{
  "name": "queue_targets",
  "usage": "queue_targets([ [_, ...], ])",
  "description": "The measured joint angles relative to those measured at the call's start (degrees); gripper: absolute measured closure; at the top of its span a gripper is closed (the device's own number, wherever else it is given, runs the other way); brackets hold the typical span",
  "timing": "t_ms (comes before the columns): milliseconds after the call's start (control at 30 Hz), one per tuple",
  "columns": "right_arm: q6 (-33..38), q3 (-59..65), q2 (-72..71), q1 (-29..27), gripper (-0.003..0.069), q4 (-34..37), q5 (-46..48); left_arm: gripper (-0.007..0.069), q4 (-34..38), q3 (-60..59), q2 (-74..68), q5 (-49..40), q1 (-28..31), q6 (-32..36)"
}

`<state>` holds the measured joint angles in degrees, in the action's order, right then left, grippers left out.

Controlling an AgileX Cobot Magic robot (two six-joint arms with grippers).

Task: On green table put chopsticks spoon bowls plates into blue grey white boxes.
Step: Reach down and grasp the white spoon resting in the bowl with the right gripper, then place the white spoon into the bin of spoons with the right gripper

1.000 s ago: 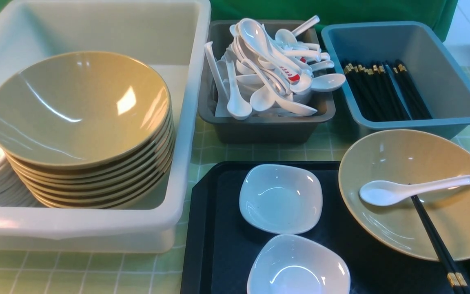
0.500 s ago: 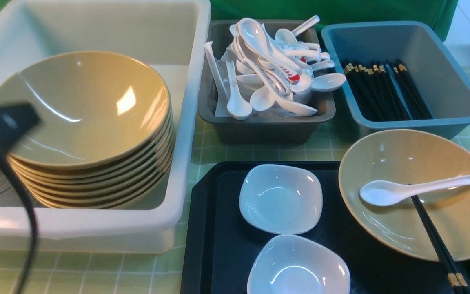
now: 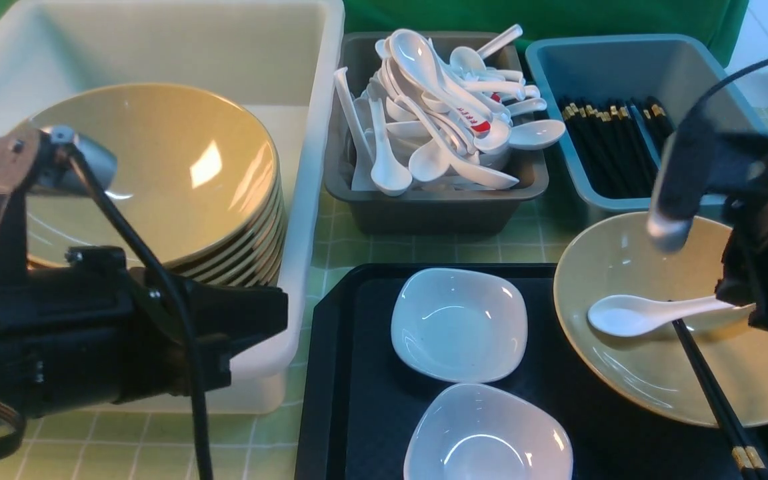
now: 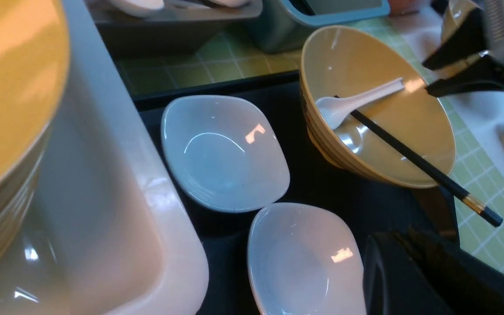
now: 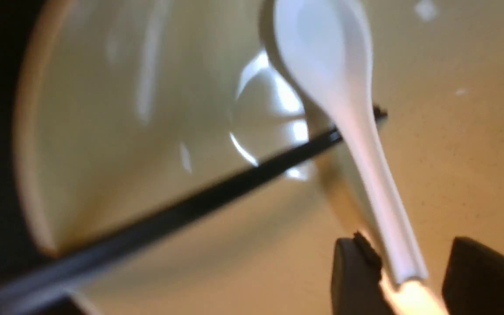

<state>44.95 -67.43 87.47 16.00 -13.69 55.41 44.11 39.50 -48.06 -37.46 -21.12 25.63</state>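
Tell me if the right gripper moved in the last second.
Yes. The right gripper entered from the right and now sits over the tan bowl, fingers either side of the spoon handle.

Staged tabletop (image 3: 424, 253), green backdrop (image 3: 557, 17), sorted tableware tubs (image 3: 424, 213)

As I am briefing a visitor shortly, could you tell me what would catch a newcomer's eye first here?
A tall stack of tan bowls sits in the white box on the left. At centre back, white spoons heap over the grey box. On the right, the right end effector, jaws open, straddles the handle of the spoon in a lone bowl.
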Motion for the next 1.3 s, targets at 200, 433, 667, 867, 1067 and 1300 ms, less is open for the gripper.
queue_targets([
  [200, 6.18, -0.05, 8.46, 0.58, 0.0352, -4.96, -1.53, 0.0626, 0.67, 0.0, -0.04, -0.22, 0.0, 1.66],
  [433, 6.42, -0.12, 12.97, 0.58, 0.0356, -6.37, -5.0, 0.0626, 0.84, 0.0, -0.04, -0.43, 0.0, 1.79],
  [667, 6.24, -0.42, 14.35, 0.58, 0.0516, -7.15, -5.16, 0.0626, 0.9, 0.0, -0.04, -0.43, 0.0, 1.79],
  [867, 6.24, -0.47, 12.87, 0.58, 0.0518, -7.15, -3.44, 0.0626, 1.03, 0.0, -0.04, -0.43, 0.0, 1.79],
  [1067, 5.86, -5.3, 8.34, 0.58, 0.0518, -4.66, -0.51, 0.0626, 1.15, 0.0, -0.04, 1.86, 0.0, 1.79],
  [1300, -1.92, -24.31, 11.03, 0.58, 0.0518, 20.14, -1.42, 0.0626, 1.26, 0.0, -0.04, 8.51, 0.0, 3.06],
])
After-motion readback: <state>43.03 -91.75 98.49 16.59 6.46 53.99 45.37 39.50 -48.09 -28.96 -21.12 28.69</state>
